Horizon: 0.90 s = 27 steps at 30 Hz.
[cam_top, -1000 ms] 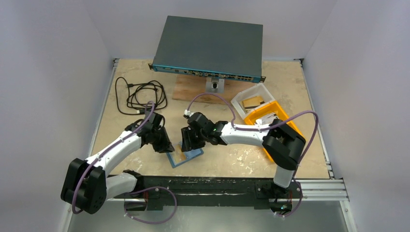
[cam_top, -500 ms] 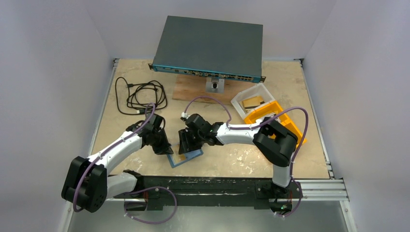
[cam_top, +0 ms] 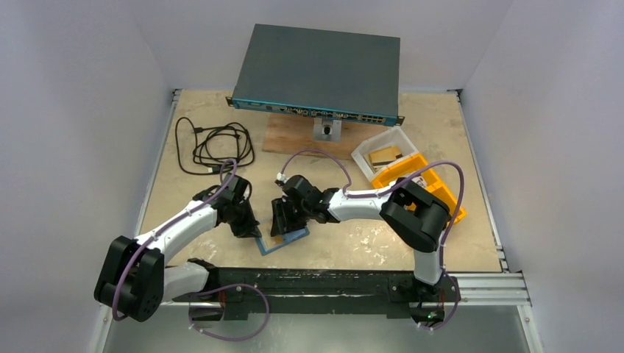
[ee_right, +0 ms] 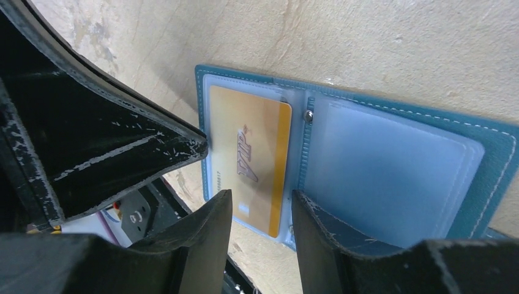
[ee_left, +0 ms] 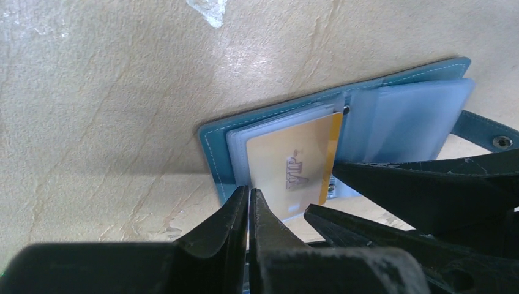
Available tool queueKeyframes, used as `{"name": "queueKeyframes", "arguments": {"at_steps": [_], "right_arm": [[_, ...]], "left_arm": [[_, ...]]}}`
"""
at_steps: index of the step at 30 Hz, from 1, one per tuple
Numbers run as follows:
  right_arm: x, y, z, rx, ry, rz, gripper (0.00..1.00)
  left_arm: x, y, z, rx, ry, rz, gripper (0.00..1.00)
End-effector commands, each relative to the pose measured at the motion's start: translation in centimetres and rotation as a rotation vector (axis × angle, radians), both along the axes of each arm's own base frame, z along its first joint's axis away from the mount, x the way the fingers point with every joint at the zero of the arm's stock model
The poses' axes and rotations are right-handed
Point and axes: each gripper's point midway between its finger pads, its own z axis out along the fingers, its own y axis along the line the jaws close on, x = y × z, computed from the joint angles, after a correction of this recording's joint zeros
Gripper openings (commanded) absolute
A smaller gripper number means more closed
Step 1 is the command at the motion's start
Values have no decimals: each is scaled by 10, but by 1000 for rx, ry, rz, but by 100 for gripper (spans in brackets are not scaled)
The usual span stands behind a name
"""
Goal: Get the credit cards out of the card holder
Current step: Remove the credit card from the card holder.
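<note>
Inspection ran from the near edge of the counter [cam_top: 346, 248] outward.

My left pincer [ee_left: 248, 195] was closed, its two fingers pressed flat together. The tips sat at the edge of the card holder [ee_left: 211, 144], against the clear sleeve. I could not tell whether any sleeve material was caught between them.

My right pincer [ee_right: 262, 197] stood partly open with its fingers apart, low over the middle of the holder. The end of the credit card [ee_right: 251, 159] showed in the gap. I saw nothing clamped between those fingers.

The card holder lay opened flat on the counter, close to the near edge, between the two pincers. The gold credit card, marked "VIP", sat in a clear pocket on the half nearer my left pincer. The other half showed pale, cloudy clear pockets [ee_right: 392, 171]. A teal snap tab [ee_left: 489, 131] projected from that half's outer edge.

Farther back on the left lay a coiled black cable [cam_top: 217, 143]. On the right stood an orange bin [cam_top: 390, 179], and just behind it a clear tub [cam_top: 401, 140] holding a tan card [cam_top: 385, 155].

At the far edge, a network switch [cam_top: 320, 70] sat tilted above a wooden board [cam_top: 291, 132].
</note>
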Motion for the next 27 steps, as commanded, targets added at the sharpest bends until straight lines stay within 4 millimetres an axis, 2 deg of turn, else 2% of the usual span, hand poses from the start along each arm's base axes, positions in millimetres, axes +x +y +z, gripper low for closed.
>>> {"name": "queueKeyframes", "arguments": {"at_steps": [1,18,27], "right_arm": [[-1,4,0,32,12,3,41],[-8,1,-9,83,81,2,41],[1,-16,-7,190,160,-46,40]], "left_arm": [[1,4,-5,17,-6,4,4],[8,-6,-13,-1,13,-32,4],[7,-8,-23,29,55,-42,4]]}}
